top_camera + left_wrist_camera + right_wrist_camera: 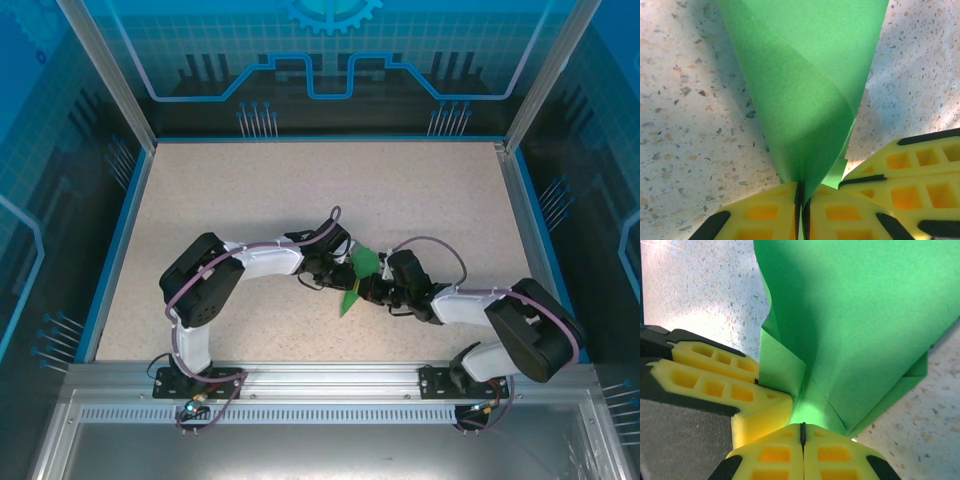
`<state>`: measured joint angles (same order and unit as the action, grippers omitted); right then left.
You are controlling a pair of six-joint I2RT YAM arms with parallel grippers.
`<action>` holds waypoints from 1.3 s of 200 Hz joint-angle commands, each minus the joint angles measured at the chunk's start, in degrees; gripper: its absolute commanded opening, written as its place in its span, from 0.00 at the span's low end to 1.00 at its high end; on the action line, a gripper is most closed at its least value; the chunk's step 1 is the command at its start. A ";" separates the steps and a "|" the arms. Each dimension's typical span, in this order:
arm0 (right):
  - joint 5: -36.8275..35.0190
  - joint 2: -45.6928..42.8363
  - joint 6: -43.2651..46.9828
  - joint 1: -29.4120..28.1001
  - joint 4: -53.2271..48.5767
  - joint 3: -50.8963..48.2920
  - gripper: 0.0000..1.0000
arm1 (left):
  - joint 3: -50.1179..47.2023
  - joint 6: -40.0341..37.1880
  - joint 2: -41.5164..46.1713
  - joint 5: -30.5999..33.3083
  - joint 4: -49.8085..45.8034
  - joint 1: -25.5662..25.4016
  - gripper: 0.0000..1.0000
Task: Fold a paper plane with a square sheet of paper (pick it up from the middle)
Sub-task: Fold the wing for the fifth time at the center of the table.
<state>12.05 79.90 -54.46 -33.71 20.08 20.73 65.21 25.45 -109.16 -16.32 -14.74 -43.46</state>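
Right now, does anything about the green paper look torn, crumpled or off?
The left end effector and right end effector both pinch the green paper; in the left wrist view its overlapping flap curls loosely rather than lying flat, so that fold looks uncreased. No tear shows.

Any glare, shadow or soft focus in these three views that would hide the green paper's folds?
Top external: even light, sharp, though the folded green paper is small. Left wrist: paper crisp, lower part shaded, soft shadows on the table beside it. Right wrist: streaky glare on the table's top-left corner; folds readable.
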 commanded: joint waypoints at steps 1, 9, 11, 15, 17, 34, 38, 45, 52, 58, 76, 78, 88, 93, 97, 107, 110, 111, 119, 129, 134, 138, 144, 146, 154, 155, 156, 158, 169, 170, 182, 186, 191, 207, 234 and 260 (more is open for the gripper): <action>-1.16 -1.50 1.40 0.28 -4.26 0.87 0.06 | 1.41 -1.37 -1.21 -0.54 -1.15 -0.49 0.14; -1.05 -1.42 1.36 0.32 -4.31 0.81 0.05 | 1.50 -1.35 -1.14 -0.57 -1.16 -0.50 0.14; -1.06 -1.48 1.30 0.36 -4.27 0.78 0.05 | 1.50 -1.34 -1.18 -0.63 -1.19 -0.49 0.14; -1.02 -1.37 1.30 0.35 -4.26 0.75 0.05 | 1.56 -1.32 -1.06 -0.58 -1.25 -0.48 0.14; -1.10 -1.29 1.33 0.35 -4.26 0.75 0.05 | 1.54 -1.27 -1.05 -0.63 -1.19 -0.53 0.14; -1.16 -0.52 1.29 0.36 -4.32 0.64 0.05 | 1.65 -1.12 -0.79 -0.73 -1.14 -0.50 0.14; -1.07 -0.13 1.40 0.33 -4.31 0.72 0.05 | 1.67 -1.10 -0.69 -0.73 -1.12 -0.48 0.14; -0.92 0.43 1.37 0.33 -3.75 0.84 0.05 | 1.82 -1.04 -0.63 -0.95 -1.17 -0.49 0.14; -0.87 1.12 1.37 0.40 -3.08 0.96 0.05 | 1.93 -0.94 -0.54 -1.21 -1.02 -0.48 0.14; -0.65 1.74 1.30 0.38 -2.74 1.18 0.05 | 1.92 -0.80 -0.44 -1.38 -1.08 -0.48 0.14; -0.38 3.17 1.28 0.33 -1.72 1.42 0.05 | 2.04 -0.49 -0.03 -2.10 -0.99 -0.48 0.14; -0.37 3.23 1.15 0.36 -1.67 1.48 0.05 | 2.10 -0.40 0.04 -2.20 -0.99 -0.48 0.14; -0.36 3.51 1.17 0.37 -1.62 1.44 0.05 | 2.11 -0.11 0.34 -2.56 -0.91 -0.48 0.14; -0.36 3.51 1.16 0.39 -1.74 1.48 0.05 | 2.18 -0.07 0.59 -2.67 -0.94 -0.48 0.14; -0.46 3.57 1.18 0.36 -1.86 1.44 0.05 | 2.20 -0.06 0.74 -2.73 -0.91 -0.53 0.14; -0.58 3.52 1.24 0.33 -2.05 1.33 0.05 | 2.29 -0.03 0.96 -2.76 -1.06 -0.52 0.14; -0.50 3.51 1.23 0.32 -2.10 1.29 0.05 | 2.25 0.03 0.97 -2.76 -1.08 -0.49 0.14; -0.48 3.51 1.26 0.32 -2.12 1.26 0.05 | 2.27 -0.01 0.97 -2.76 -1.12 -0.49 0.14; -0.56 3.52 1.20 0.29 -2.36 1.24 0.05 | 2.29 -0.05 1.14 -2.83 -1.11 -0.50 0.14; -0.56 3.60 1.29 0.40 -2.50 1.16 0.05 | 2.27 0.01 1.22 -3.02 -1.17 -0.48 0.14; -0.54 3.60 1.28 0.40 -2.54 1.15 0.04 | 2.27 0.14 1.23 -3.08 -1.02 -0.49 0.14; -0.54 3.68 1.34 0.44 -2.65 1.08 0.04 | 2.22 0.22 1.25 -3.23 -0.98 -0.48 0.14; -0.57 3.83 1.44 0.40 -2.90 1.14 0.04 | 2.20 0.37 1.32 -3.40 -0.86 -0.49 0.14; -0.61 3.85 1.52 0.40 -2.93 1.13 0.04 | 2.20 0.45 1.39 -3.40 -0.83 -0.51 0.14; -0.54 3.99 1.50 0.45 -2.93 1.04 0.04 | 2.14 0.68 1.45 -3.70 -0.55 -0.49 0.14; -0.54 4.02 1.52 0.43 -2.93 1.01 0.04 | 2.13 0.71 1.48 -3.71 -0.51 -0.53 0.14; -0.54 4.03 1.49 0.41 -2.93 0.99 0.04 | 2.08 0.73 1.49 -3.76 -0.49 -0.51 0.14; -0.54 4.03 1.47 0.41 -2.89 1.01 0.04 | 2.04 0.80 1.50 -3.84 -0.40 -0.49 0.14; -0.63 4.18 1.61 0.40 -3.10 0.89 0.04 | 2.18 1.20 1.42 -4.24 -0.03 -0.53 0.14; -0.63 4.18 1.61 0.40 -3.10 0.89 0.04 | 2.23 1.28 1.41 -4.29 -0.03 -0.55 0.14; -0.64 4.13 1.71 0.45 -3.25 0.81 0.04 | 2.37 1.47 1.31 -4.51 0.15 -0.61 0.14; -0.67 4.15 1.64 0.45 -3.23 0.80 0.04 | 2.34 1.44 1.23 -4.51 0.23 -0.57 0.14; -0.64 4.13 1.69 0.41 -3.28 0.72 0.04 | 2.42 1.44 1.15 -4.60 0.16 -0.57 0.14; -0.64 4.14 1.72 0.40 -3.34 0.79 0.03 | 2.63 1.63 0.82 -5.02 0.41 -0.57 0.14; -0.43 4.13 1.81 0.40 -3.25 0.48 0.01 | 2.56 2.54 0.25 -5.84 1.33 -0.75 0.14; -0.28 3.33 1.75 0.40 -3.14 0.43 0.00 | 2.68 1.49 -0.59 -4.69 0.08 -0.75 0.06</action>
<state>12.08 82.89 -53.71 -33.71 18.65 21.32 66.24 27.24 -109.14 -20.23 -14.22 -43.68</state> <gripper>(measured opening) 0.045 0.078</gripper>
